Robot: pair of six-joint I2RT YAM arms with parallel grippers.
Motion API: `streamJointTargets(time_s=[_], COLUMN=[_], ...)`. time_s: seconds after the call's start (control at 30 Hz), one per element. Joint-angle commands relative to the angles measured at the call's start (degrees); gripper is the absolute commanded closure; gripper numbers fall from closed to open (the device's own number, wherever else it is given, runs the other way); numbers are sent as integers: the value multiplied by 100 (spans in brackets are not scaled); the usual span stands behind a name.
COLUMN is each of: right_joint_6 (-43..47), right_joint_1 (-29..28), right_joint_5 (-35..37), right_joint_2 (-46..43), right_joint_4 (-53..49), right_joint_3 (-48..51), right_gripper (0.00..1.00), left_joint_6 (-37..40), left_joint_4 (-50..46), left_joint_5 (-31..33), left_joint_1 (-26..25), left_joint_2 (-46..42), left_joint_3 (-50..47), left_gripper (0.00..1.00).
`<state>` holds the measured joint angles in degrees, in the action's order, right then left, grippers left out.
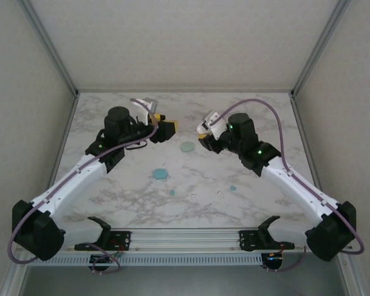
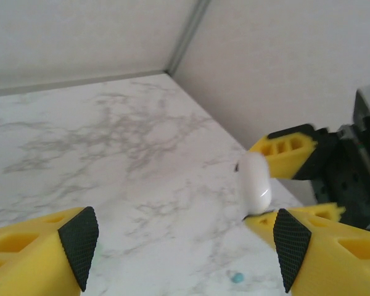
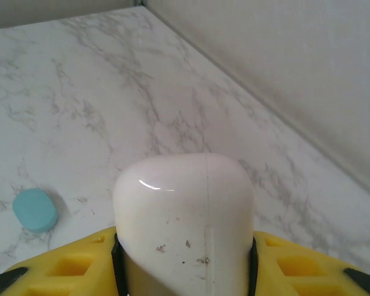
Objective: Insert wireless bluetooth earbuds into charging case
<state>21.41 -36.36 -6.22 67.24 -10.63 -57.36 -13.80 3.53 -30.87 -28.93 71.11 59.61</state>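
Your right gripper (image 1: 203,131) clamps the white charging case (image 3: 185,209) just across from your left gripper (image 2: 185,253), its jaws wide apart and empty, while the tiny earbuds (image 1: 171,192) lie scattered on the marble table (image 1: 135,203) nearer the bases.
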Motion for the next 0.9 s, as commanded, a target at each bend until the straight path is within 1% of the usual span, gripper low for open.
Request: streamJointTargets(time_s=[0.0, 0.07, 0.17, 0.4, 0.57, 0.7, 0.87], right_joint_6=[759, 902, 939, 891, 898, 857, 887], right_joint_1=[-176, -256, -309, -337, -344, -346, -352], right_joint_5=[83, 236, 308, 255, 222, 185, 191], right_joint_2=[-125, -150, -210, -244, -203, -208, -209], right_joint_4=[671, 686, 830, 936, 962, 1003, 1015], right_joint_3=[234, 208, 212, 199, 204, 216, 226], right_gripper=[62, 62, 62, 61, 61, 61, 61], left_joint_6=[-15, 144, 366, 402, 536, 545, 613], left_joint_4=[-308, -474, -786, -731, -886, -859, -966], left_joint_5=[-850, -990, -969, -986, -969, -995, -973], left_joint_1=[-201, -298, -402, -558, -673, -754, -836], left_joint_2=[159, 269, 452, 754, 997, 1127, 1318], left_joint_3=[488, 643, 780, 924, 1116, 1197, 1362], left_gripper=[22, 22, 24, 25, 27, 30, 39])
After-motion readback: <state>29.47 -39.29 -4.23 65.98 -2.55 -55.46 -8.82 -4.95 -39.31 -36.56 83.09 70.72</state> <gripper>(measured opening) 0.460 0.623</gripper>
